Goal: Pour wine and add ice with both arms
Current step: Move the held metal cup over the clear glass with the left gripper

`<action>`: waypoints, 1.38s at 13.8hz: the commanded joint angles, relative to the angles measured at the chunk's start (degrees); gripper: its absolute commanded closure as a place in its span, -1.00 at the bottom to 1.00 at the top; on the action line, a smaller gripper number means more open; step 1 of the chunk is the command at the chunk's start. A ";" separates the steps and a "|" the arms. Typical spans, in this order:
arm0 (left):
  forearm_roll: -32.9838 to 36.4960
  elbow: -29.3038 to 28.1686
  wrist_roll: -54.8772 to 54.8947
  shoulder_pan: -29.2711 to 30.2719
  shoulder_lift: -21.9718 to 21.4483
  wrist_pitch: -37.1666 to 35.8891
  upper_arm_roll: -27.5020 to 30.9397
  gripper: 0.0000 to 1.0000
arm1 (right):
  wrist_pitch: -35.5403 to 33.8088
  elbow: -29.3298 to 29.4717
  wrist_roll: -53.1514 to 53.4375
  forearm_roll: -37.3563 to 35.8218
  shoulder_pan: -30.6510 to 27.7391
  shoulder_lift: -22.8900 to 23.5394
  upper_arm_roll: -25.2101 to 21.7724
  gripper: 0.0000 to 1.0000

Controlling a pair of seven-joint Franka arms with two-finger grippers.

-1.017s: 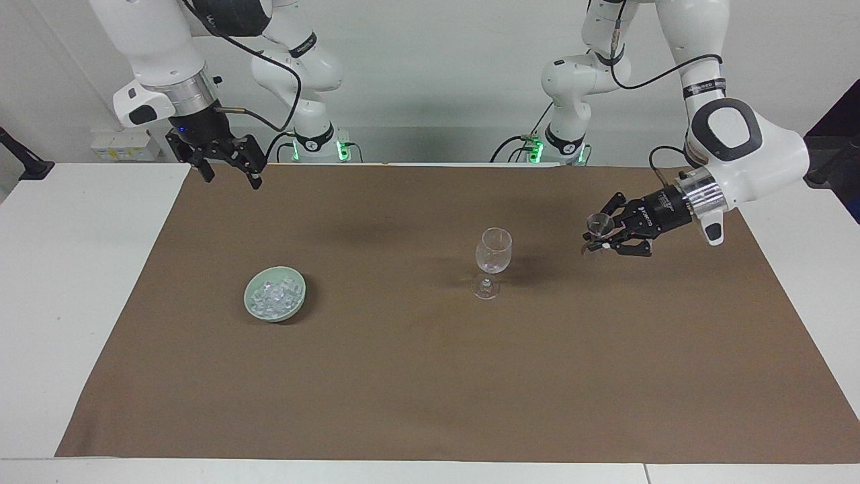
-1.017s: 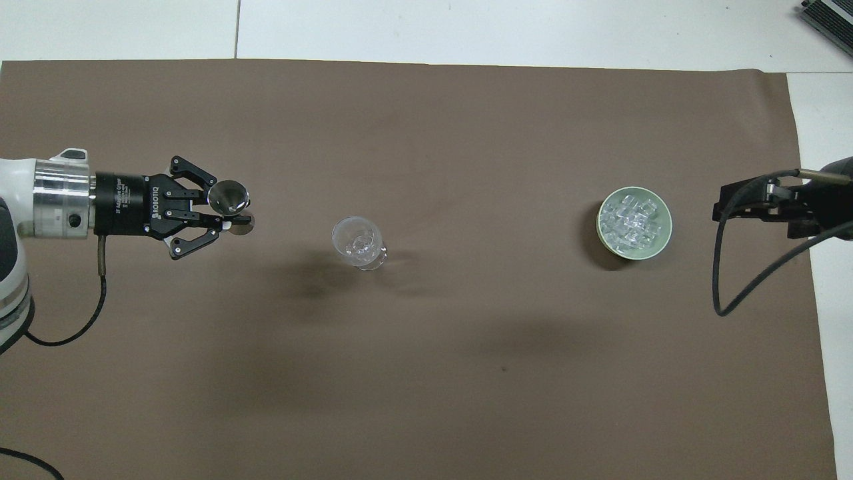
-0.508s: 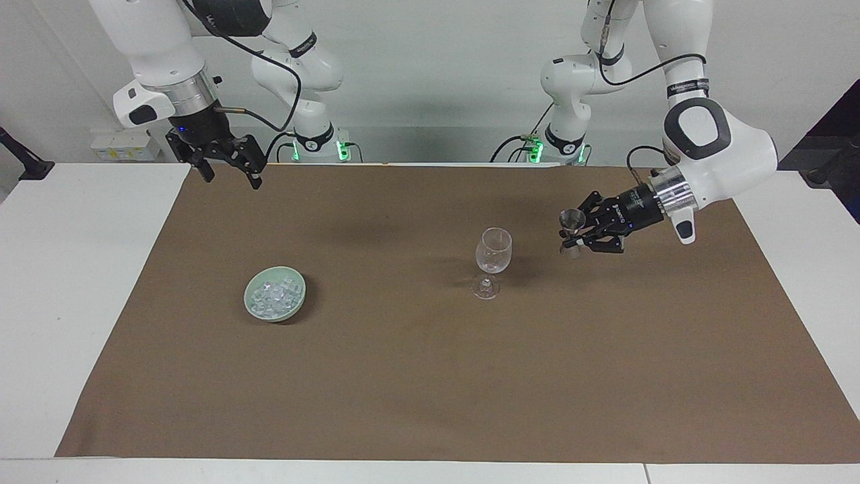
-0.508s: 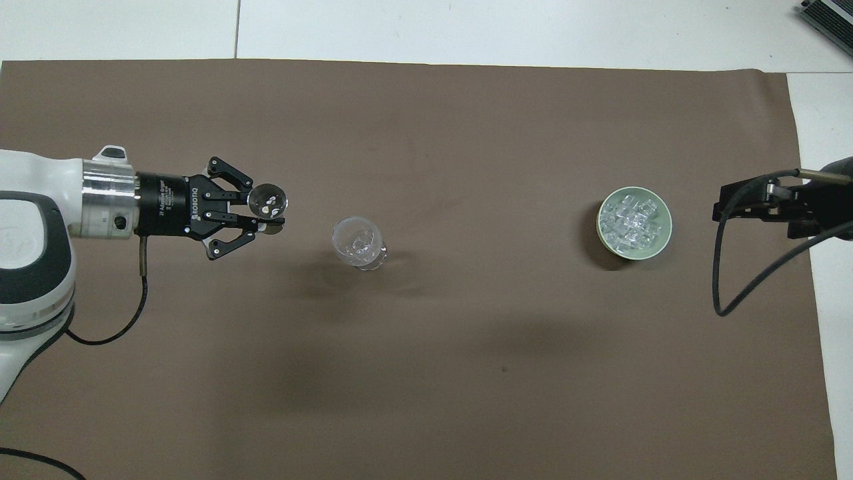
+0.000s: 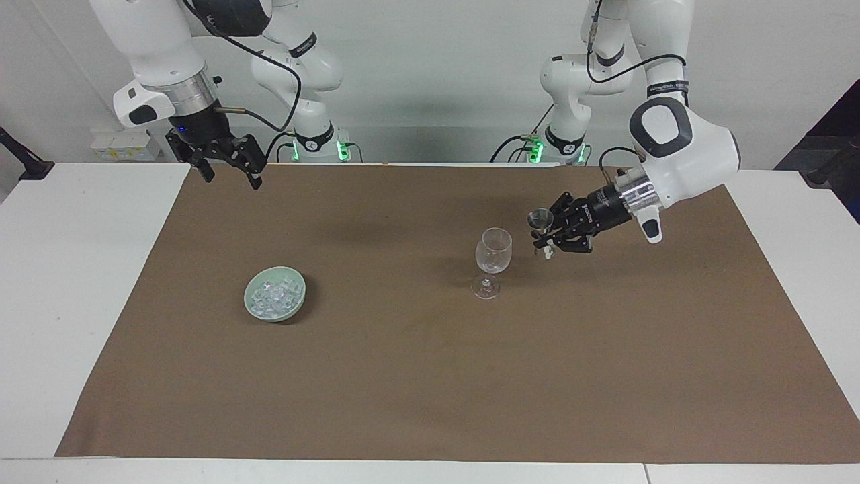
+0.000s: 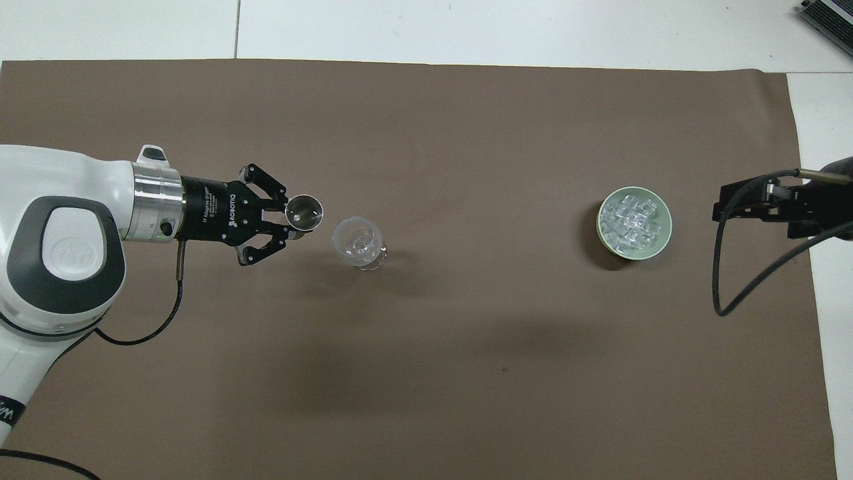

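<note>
A clear stemmed wine glass (image 5: 494,252) stands upright mid-table on the brown mat; it also shows in the overhead view (image 6: 358,240). My left gripper (image 5: 545,240) (image 6: 293,225) is shut on a small shiny cup (image 5: 539,218) (image 6: 304,210). It holds the cup upright in the air, close beside the glass's rim on the left arm's side. A pale green bowl (image 5: 295,306) (image 6: 660,243) holds the ice (image 5: 272,294) (image 6: 632,220), many clear cubes, toward the right arm's end. My right gripper (image 5: 232,180) (image 6: 723,208) is open and empty, and that arm waits over the mat's edge near its base.
The brown mat (image 5: 403,376) covers most of the white table (image 5: 67,282). Only the glass and the bowl stand on it. A dark object (image 6: 826,17) sits at the table's corner farthest from the robots, at the right arm's end.
My left gripper has carried the small cup toward the wine glass, from well apart to just beside its rim. The right arm, glass and bowl have not moved.
</note>
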 commanded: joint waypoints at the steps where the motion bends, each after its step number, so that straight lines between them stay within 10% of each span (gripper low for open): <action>1: 3.04 -1.90 -2.95 -3.13 -2.02 3.82 0.76 1.00 | 0.48 0.41 -1.21 1.29 -0.68 0.28 0.26 -1.00; 19: 20.27 -0.15 -6.65 -7.96 -1.84 7.17 0.76 1.00 | 0.48 0.41 -1.21 1.29 -0.68 0.28 0.26 -1.00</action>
